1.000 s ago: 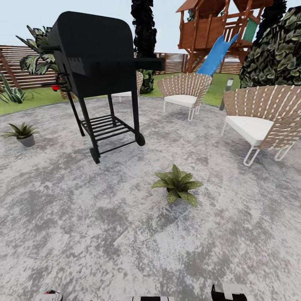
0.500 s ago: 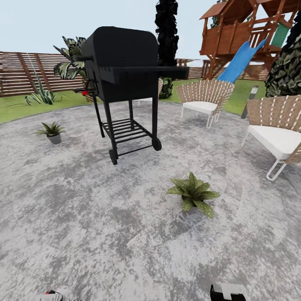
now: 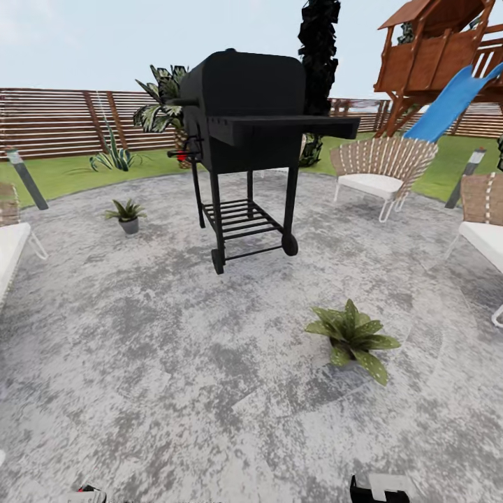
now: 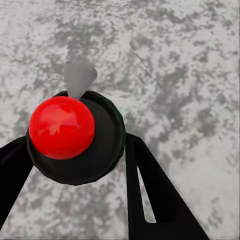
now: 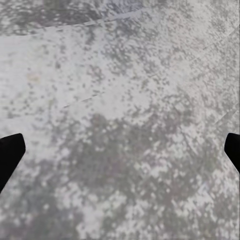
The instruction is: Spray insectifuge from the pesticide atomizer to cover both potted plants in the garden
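View has swung left; left gripper (image 4: 75,165) still clasps pesticide atomizer (image 4: 75,137), right gripper (image 5: 120,150) spread wide

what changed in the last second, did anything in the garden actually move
Only the camera moved: the view swung left, so the grill, chairs and both potted plants slid right in the picture. Nothing on the paving shifted. The left tool stays shut on the pesticide atomizer; the right tool stays open.

No readable text, label, brand, number or sign anywhere.
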{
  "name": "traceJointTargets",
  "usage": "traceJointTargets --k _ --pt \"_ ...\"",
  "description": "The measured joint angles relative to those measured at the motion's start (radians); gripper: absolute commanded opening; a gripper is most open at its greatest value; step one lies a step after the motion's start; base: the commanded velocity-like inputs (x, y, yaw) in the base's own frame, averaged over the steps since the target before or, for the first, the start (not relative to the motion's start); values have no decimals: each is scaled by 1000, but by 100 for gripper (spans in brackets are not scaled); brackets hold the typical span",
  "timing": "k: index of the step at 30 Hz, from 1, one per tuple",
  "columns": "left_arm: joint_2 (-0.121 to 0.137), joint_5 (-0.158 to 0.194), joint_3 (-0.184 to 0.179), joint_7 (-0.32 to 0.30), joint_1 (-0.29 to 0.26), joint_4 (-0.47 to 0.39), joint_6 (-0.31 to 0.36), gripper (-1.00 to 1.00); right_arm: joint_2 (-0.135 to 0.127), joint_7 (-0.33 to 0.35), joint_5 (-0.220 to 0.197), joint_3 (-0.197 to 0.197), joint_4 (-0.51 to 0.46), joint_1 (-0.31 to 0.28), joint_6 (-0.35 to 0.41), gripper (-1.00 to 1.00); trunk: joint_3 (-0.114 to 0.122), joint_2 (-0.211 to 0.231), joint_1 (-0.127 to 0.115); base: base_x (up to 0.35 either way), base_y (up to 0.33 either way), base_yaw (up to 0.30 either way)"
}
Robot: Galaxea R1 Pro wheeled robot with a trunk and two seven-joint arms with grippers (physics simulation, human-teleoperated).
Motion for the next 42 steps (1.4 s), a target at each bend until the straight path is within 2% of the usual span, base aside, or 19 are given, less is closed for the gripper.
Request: traceJointTargets --k 3,4,6,7,9,20,36,42 --pt "-36 -4 -4 10 0 1 1 -100 0 0 0 0 0 0 0 100 0 0 0 0 0 280" --pt "-69 -5 -6 51 0 1 1 -100 0 0 0 0 0 0 0 100 0 0 0 0 0 280" --pt "-109 -6 -6 145 0 0 2 -100 0 0 0 0 0 0 0 100 0 0 0 0 0 280" --pt "-121 -6 -5 193 0 0 1 -100 0 0 0 0 0 0 0 100 0 0 0 0 0 280" --pt "-129 -6 -5 226 0 -1 1 -100 0 0 0 0 0 0 0 100 0 0 0 0 0 280" --pt "-133 -9 -8 241 0 -1 1 -100 0 0 0 0 0 0 0 100 0 0 0 37 6 280" --pt "-133 -10 -8 241 0 0 1 -100 0 0 1 0 0 0 0 100 -10 0 -1 293 121 274" --pt "-133 -10 -8 241 0 1 1 -100 -3 1 5 0 1 0 0 100 -11 0 -1 330 30 47"
